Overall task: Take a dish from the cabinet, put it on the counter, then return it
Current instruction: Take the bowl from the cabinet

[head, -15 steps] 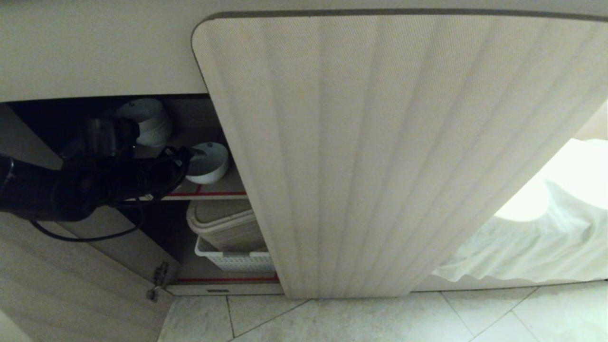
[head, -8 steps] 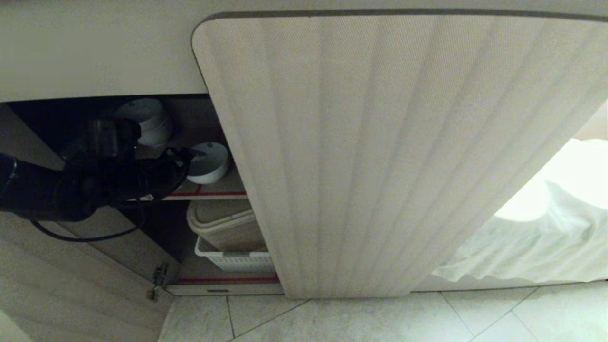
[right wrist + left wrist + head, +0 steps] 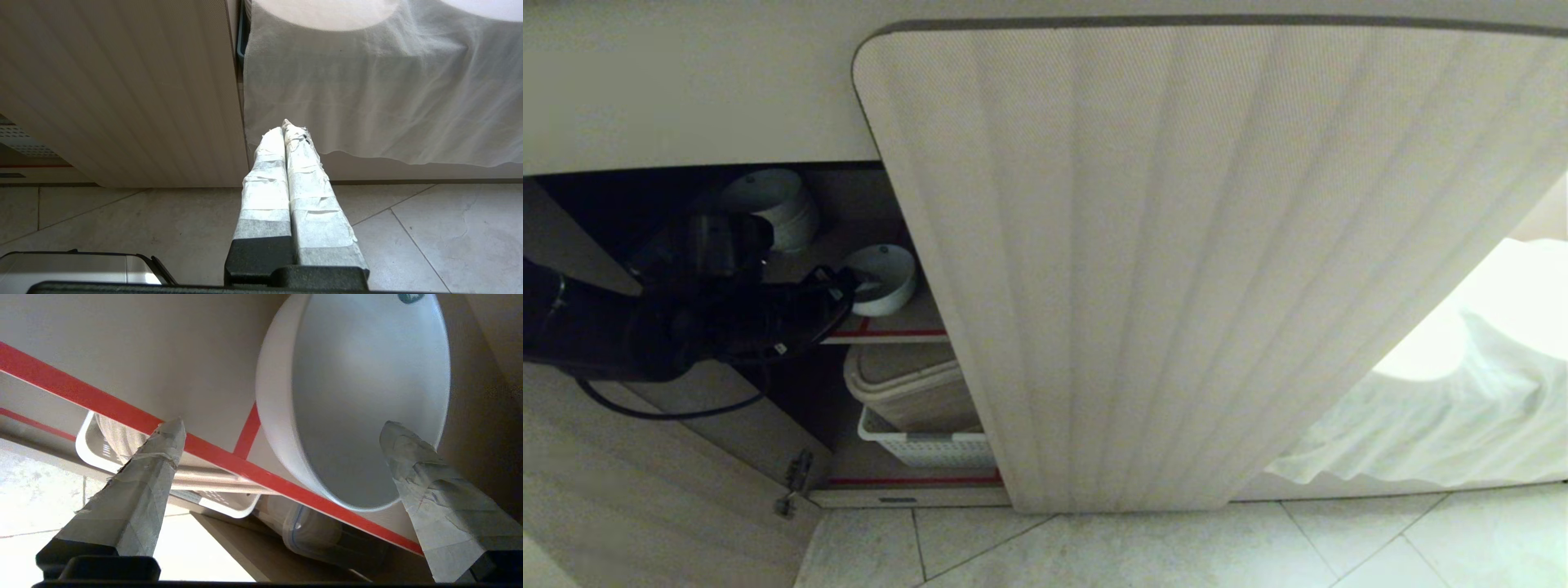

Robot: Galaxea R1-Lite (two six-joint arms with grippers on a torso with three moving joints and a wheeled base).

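Reaching into the cabinet [image 3: 1143, 269], your left gripper [image 3: 282, 428] has its fingers spread wide, touching nothing. The white bowl [image 3: 367, 396] sits on the red-edged shelf [image 3: 135, 367] at centre-right of the left wrist frame, one finger over its rim, the other outside. Your right gripper [image 3: 288, 130] is pressed together, far off.

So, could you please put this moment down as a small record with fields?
stage: reaching for the dish, not yet gripped
left gripper: open, inside the cabinet at the upper shelf, one finger over the dish's mouth
dish: white bowl near the shelf's red-edged front
other bowls: stacked further back on the same shelf
lower shelf: white basket with a beige container
right gripper: shut, parked low above the floor, near a white cloth
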